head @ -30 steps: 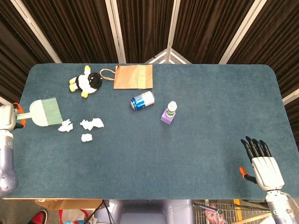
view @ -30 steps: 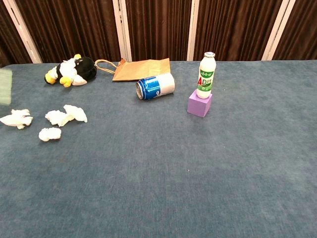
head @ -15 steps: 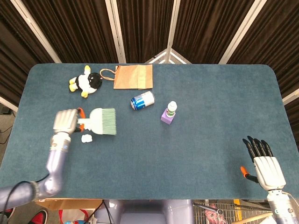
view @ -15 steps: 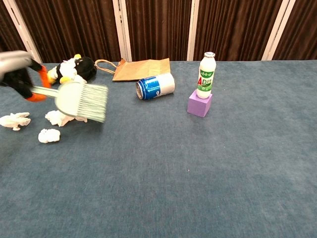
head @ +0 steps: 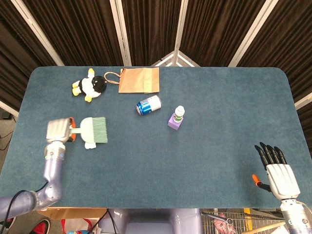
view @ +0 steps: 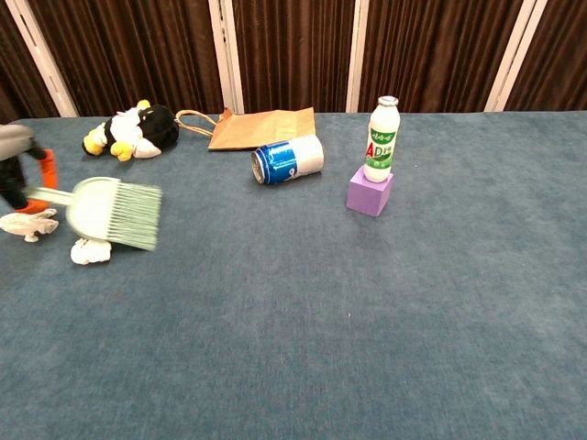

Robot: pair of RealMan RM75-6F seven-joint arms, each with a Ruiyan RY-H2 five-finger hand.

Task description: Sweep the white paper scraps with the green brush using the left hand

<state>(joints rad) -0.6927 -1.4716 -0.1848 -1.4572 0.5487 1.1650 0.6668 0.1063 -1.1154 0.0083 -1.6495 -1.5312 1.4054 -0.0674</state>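
Left hand holds the brush over the scraps — bristles pointing toward table centre

The left hand (head: 59, 130) grips the handle of the green brush (head: 94, 131), whose long axis runs straight out from the hand toward the middle of the table, bristle edge leading. In the chest view the white paper scraps (view: 91, 250) sit right at the brush: one shows just under the lower edge of the brush head, another (view: 26, 224) lies back below the hand itself, and any others are hidden behind the head. So the paper is beneath and slightly behind the bristles — by my judgement the stroke has to start behind the scraps. The right hand (head: 276, 171) rests far across the table, fingers spread and empty, well apart from all of it.
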